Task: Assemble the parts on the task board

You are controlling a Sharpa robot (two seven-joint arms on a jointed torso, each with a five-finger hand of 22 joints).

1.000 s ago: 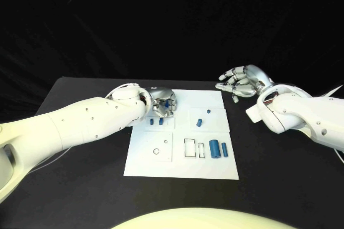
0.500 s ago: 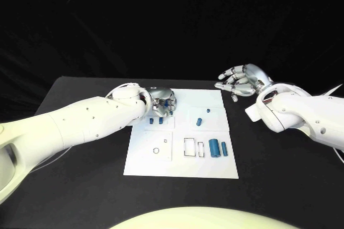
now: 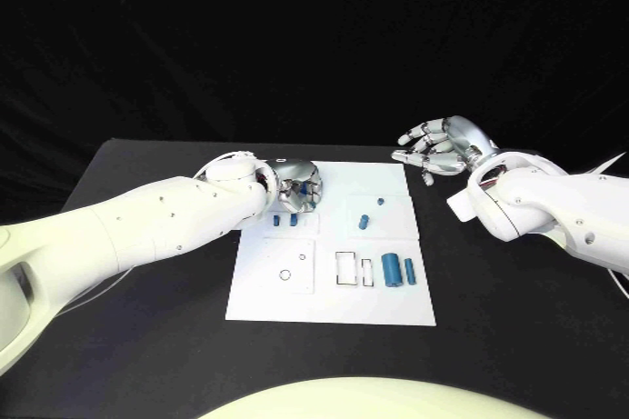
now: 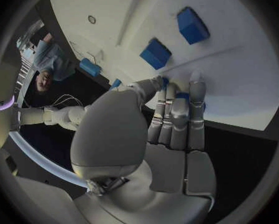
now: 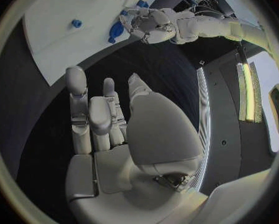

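Left hand [image 3: 296,184] curled around a blue part [image 3: 304,191], right hand [image 3: 441,149] spread, empty

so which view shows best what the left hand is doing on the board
The left wrist view: the left hand has its fingertips on a small blue part at the white board. The head view shows the hand over that corner, part mostly hidden. The right wrist view shows it far off.

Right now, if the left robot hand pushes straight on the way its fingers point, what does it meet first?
Probably the small blue part right at its fingertips, lying on the task board; whether the left robot hand already touches it is unclear.
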